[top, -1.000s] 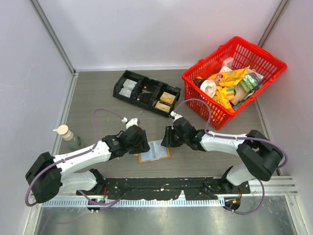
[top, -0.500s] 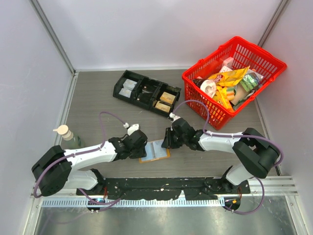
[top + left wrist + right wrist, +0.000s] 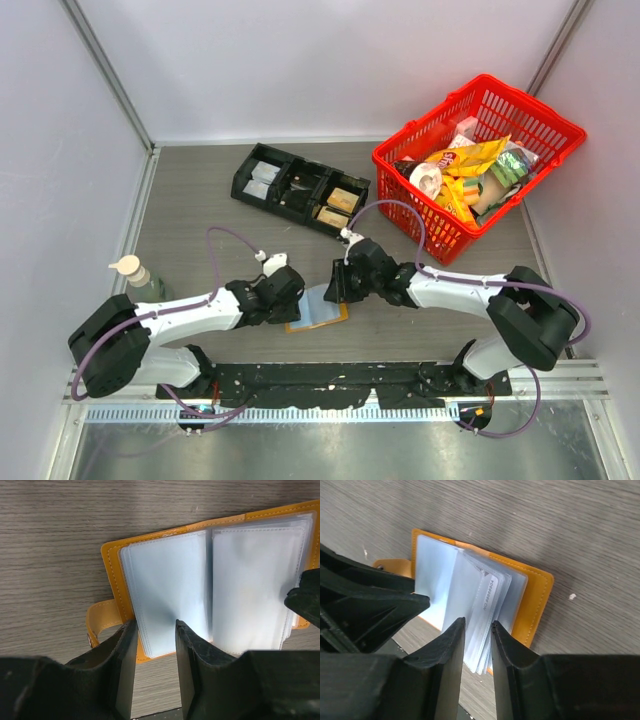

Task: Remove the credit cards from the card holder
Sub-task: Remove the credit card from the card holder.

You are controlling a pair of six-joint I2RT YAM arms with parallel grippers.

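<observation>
The card holder (image 3: pixel 322 312) lies open on the table, with a tan-orange cover (image 3: pixel 536 605) and pale blue-grey sleeves (image 3: pixel 165 595). My left gripper (image 3: pixel 152 627) stands on its left half near the side tab (image 3: pixel 97 622). Its jaws are apart, astride the near corner of the left panel, gripping nothing. My right gripper (image 3: pixel 477 625) is over the right half, its narrow jaws slightly apart over a fanned, lifted bundle of sleeves. One sleeve shows a white card (image 3: pixel 487 597) with a printed number. In the top view the left gripper (image 3: pixel 293 300) and the right gripper (image 3: pixel 335 292) almost meet over the holder.
A black compartment tray (image 3: pixel 300 188) stands behind the holder. A red basket (image 3: pixel 410 205) full of packets is at the back right. A small bottle (image 3: pixel 135 275) stands at the left wall. The arms' black mounting rail (image 3: pixel 330 385) runs along the near edge.
My left gripper has come down onto the holder's left half and narrowed. My right gripper has narrowed over the right-hand sleeves and shifted slightly left.
</observation>
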